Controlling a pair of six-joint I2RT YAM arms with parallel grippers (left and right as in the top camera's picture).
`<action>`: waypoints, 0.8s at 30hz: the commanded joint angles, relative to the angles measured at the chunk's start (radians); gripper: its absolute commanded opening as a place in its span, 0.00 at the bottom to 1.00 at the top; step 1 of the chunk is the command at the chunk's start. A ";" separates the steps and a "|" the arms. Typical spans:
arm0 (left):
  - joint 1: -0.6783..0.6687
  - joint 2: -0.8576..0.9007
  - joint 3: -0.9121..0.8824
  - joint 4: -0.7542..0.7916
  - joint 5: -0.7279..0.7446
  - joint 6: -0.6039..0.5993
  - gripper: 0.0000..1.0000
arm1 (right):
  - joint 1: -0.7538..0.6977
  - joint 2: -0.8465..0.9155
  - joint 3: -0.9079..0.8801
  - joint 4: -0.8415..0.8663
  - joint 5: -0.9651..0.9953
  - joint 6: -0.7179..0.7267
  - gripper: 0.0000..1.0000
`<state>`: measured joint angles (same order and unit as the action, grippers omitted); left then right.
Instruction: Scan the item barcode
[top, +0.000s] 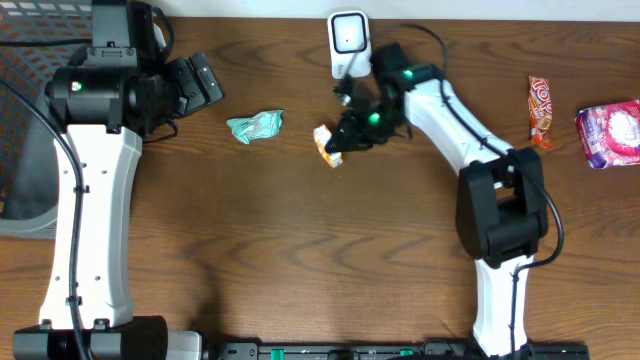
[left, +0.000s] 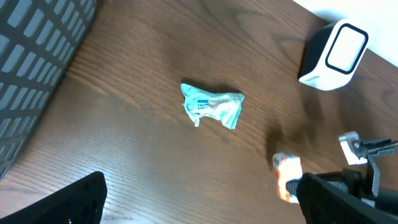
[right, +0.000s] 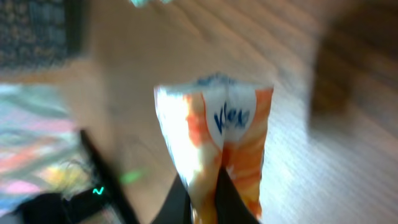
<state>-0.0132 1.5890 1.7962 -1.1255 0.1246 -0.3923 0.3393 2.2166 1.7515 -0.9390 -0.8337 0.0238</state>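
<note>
Wooden table (top: 300, 250), dark grain. Grey mesh basket (top: 25, 75) at the far left edge. Crumpled teal wrapper (top: 256, 126) lies flat on the wood, left of centre, on its own. Red-orange bar (top: 540, 111) far right. Pink packet (top: 610, 134) near it at the right edge, not touching.

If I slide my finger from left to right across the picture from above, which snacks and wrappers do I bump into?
crumpled teal wrapper → orange-and-white packet → long red-orange bar → pink bag
</note>
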 joint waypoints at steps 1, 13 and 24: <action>0.005 0.005 0.000 -0.003 -0.006 0.006 0.98 | -0.037 0.002 -0.153 0.079 -0.348 -0.056 0.01; 0.005 0.005 0.000 -0.003 -0.006 0.006 0.98 | -0.275 -0.001 -0.333 0.195 -0.098 0.120 0.34; 0.005 0.005 0.000 -0.003 -0.006 0.006 0.98 | -0.280 -0.002 -0.077 -0.179 0.026 -0.113 0.46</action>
<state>-0.0132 1.5890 1.7966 -1.1259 0.1246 -0.3923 0.0181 2.2177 1.6554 -1.1080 -0.8345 0.0021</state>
